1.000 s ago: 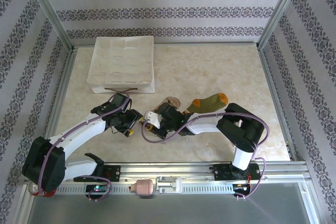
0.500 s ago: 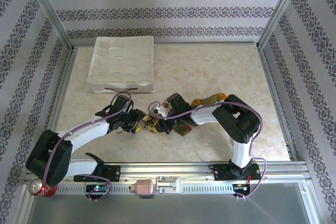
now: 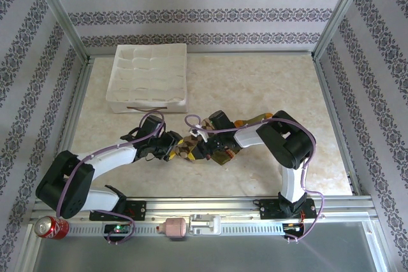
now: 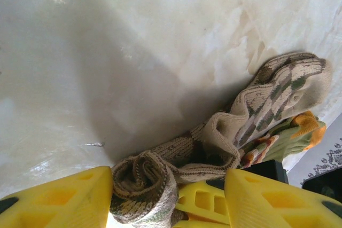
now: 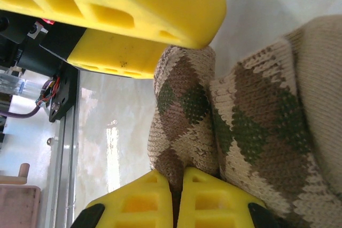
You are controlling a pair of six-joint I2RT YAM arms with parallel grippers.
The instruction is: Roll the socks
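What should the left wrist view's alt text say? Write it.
The rolled end of a brown-and-beige argyle sock sits between two yellow fingers at the bottom edge. Its rest trails up-right over a pale marble table, a green-orange sock beside it.

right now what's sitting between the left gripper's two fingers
The rolled end of the argyle sock and, beside it, a yellow finger of the right gripper, which is shut on that sock. The left wrist view shows it.

A white moulded tray [image 3: 150, 102] with shallow compartments sits near the back left corner of the pale marbled surface [image 3: 268, 81]. On the near metal rail [image 3: 242, 226] a red drinks can [image 3: 49, 227] lies at the left end, and a small pink thing [image 3: 173, 227], perhaps a bottle, lies further along.
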